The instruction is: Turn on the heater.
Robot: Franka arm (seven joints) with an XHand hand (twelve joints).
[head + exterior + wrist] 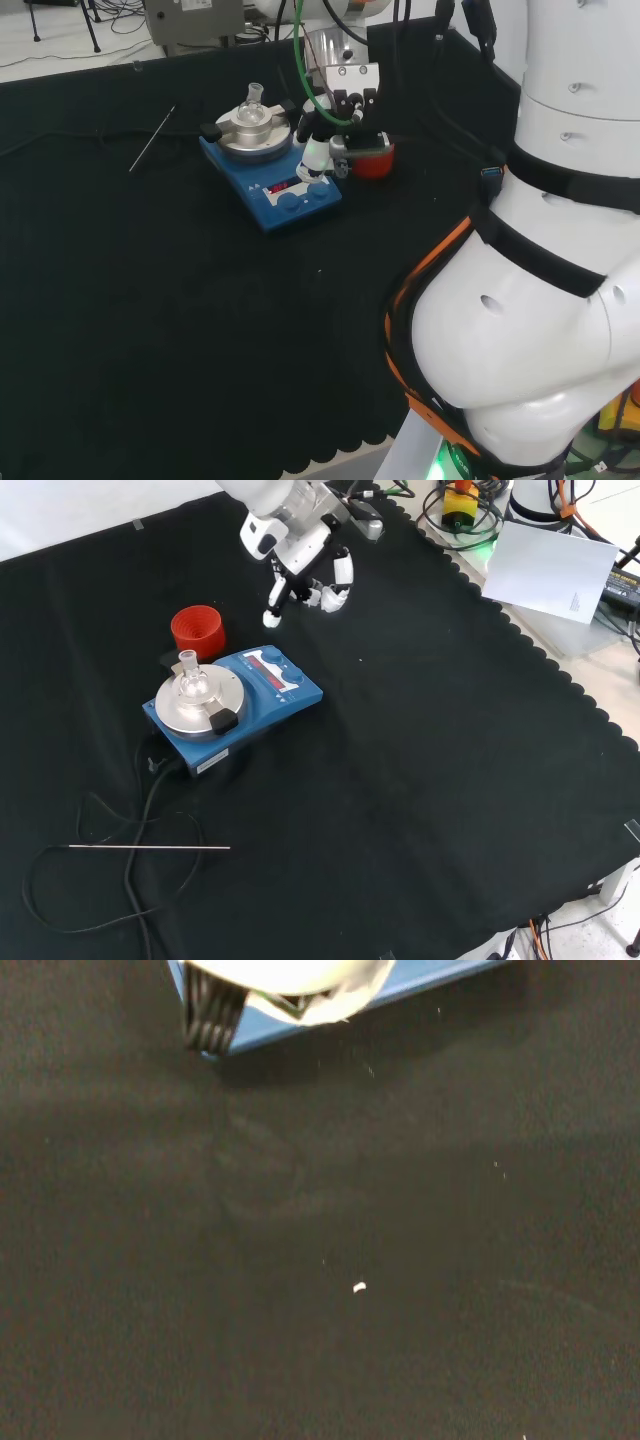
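Black cloth (420,780) bearing a blue heater (236,702).
Hand (300,575), fingers curled and empty, hovers just beyond the heater's control panel.

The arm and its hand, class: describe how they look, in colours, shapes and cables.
The arm has big rounded white links with black bands and an orange cable along one joint. The hand is black and white, with white fingertips. A green cable runs down toward the wrist.

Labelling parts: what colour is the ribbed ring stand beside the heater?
Red; the ribbed ring stand shows best in the front view.
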